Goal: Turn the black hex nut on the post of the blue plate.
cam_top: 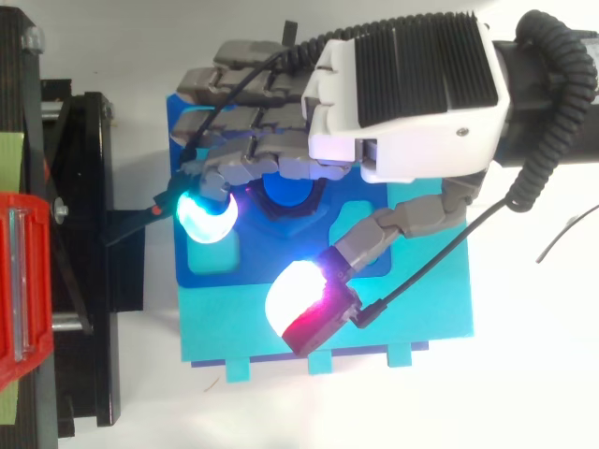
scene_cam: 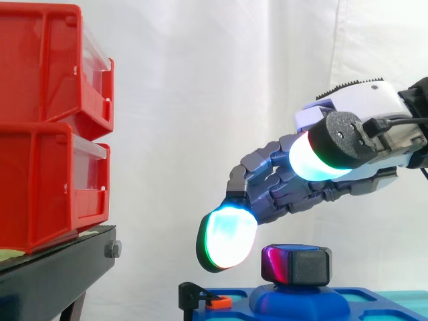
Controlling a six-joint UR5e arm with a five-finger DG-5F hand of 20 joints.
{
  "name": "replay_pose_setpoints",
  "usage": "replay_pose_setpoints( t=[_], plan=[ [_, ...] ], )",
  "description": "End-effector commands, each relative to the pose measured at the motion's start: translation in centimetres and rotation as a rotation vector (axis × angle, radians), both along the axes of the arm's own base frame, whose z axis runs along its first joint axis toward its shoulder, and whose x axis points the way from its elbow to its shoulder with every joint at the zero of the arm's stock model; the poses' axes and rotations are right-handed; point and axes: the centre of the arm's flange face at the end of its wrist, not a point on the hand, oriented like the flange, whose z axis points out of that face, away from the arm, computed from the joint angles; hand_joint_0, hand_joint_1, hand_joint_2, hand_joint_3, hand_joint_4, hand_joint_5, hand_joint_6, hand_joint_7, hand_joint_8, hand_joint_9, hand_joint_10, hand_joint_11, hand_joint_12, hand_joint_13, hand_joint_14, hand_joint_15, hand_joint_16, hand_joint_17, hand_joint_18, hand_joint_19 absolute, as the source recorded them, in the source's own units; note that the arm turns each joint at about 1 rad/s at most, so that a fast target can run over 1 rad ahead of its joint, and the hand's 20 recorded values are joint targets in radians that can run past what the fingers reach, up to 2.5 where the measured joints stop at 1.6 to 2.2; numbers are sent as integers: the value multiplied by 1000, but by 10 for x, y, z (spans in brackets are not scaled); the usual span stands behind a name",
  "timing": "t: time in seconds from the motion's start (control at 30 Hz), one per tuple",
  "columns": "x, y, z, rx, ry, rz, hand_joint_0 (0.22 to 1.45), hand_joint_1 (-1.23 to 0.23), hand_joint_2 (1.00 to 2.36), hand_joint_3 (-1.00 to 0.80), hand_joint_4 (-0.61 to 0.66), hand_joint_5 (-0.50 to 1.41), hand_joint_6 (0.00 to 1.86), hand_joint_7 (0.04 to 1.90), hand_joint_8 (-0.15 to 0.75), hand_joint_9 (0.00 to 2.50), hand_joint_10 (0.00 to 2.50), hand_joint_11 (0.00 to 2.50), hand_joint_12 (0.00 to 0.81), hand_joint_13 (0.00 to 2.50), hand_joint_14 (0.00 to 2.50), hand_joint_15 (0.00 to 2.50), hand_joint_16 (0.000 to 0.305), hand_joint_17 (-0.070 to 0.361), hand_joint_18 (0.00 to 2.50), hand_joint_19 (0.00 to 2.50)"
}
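Around: two red bins (scene_cam: 47,127) stacked on a black stand (scene_cam: 53,267) at the left, well apart from the plate; a small black clip with an orange tab (scene_cam: 204,299) sits at the plate's left edge.
In the way: the hand (scene_cam: 294,187) reaches in from the right and hangs over the post, covering much of the plate from above.
Fingers: loosely curved and spread, clamped on nothing – one glowing cyan-green pad (scene_cam: 227,237) hangs just left of the nut and apart from it, and the thumb (scene_cam: 314,159) is lifted well above.
Black hex nut (scene_cam: 304,265): on a raised boss in the middle of the blue plate (scene_cam: 374,301), under the hand.
Axis: upright, the nut's flat faces turned sideways – from above, a blue post end (cam_top: 285,194) shows in its centre.
Surface: the blue plate lies on a teal base (cam_top: 421,309), on a white table (cam_top: 533,374).
Room: a white curtain (scene_cam: 200,80) behind.
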Motion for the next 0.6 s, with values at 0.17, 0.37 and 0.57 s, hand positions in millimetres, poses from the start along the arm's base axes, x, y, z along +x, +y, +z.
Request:
replay_pose_setpoints(
  t=[0.17, 0.37, 0.57],
  plan=[
    [-4, 0, -3, -1, 33, 0, 463, -339, 1000, -500, 204, -215, 503, 840, 249, 218, 0, 0, 379, 0, 0, 0, 59, 133, 0, 63],
    [-6, -1, -6, -3, 47, -1, 464, -341, 1000, -500, 203, -214, 502, 841, 250, 220, 0, 0, 379, 0, 0, 0, 59, 133, 0, 65],
    [-9, -9, -10, -3, 50, -7, 465, -343, 1000, -500, 203, -214, 502, 841, 250, 221, 0, 0, 377, 0, 0, 0, 59, 133, 0, 64]
  ],
)
